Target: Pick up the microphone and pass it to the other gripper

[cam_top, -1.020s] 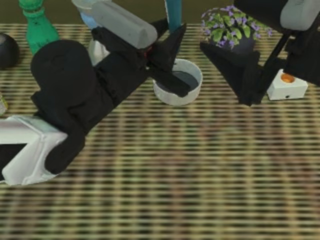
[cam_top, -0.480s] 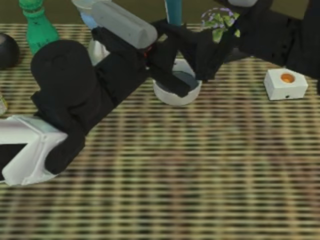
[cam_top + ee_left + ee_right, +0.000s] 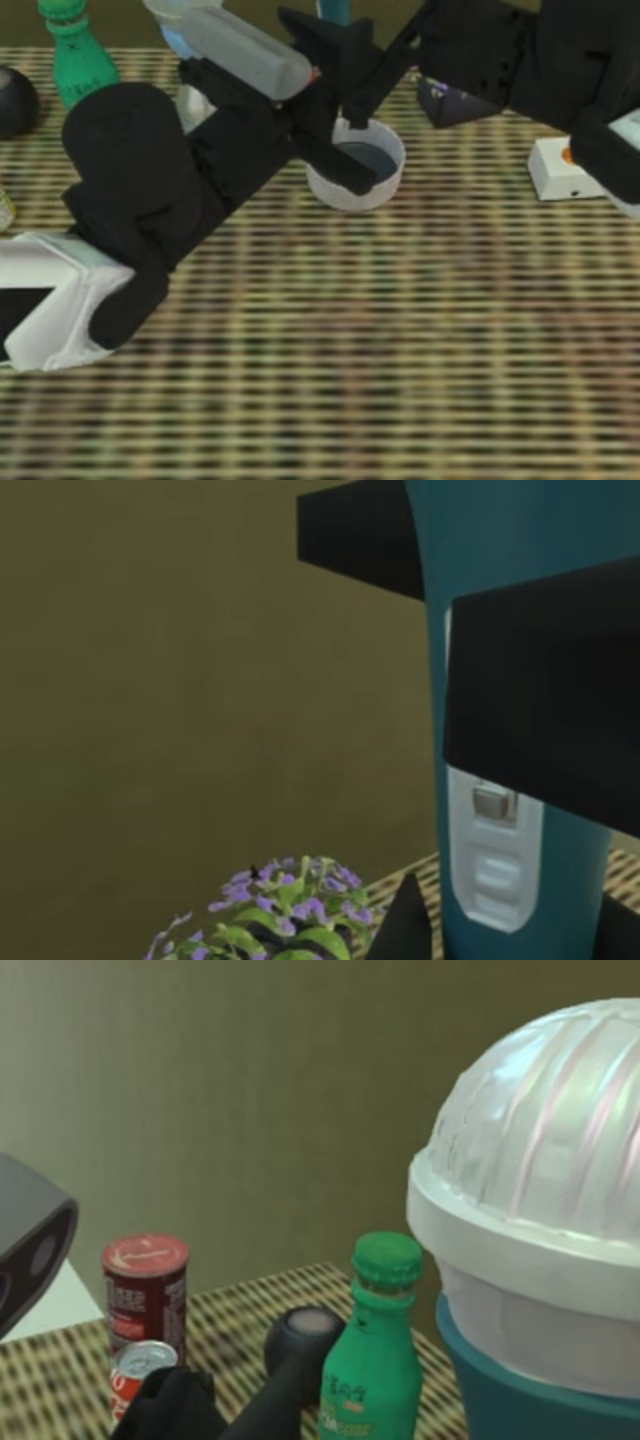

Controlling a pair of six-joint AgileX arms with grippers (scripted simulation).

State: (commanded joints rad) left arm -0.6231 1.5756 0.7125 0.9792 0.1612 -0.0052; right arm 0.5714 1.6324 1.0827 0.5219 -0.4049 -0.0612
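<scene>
Left wrist view alone shows jaws clamping the microphone [image 3: 500,780].

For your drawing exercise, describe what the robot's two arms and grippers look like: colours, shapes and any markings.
Both arms are bulky and matt black. The left arm has a white angular segment low down and a pale grey rounded casing near its wrist, with a small red spot beside it. The left gripper has flat, tapered black fingers. The right arm shows a pale grey part at the frame's edge. No cables show.
</scene>
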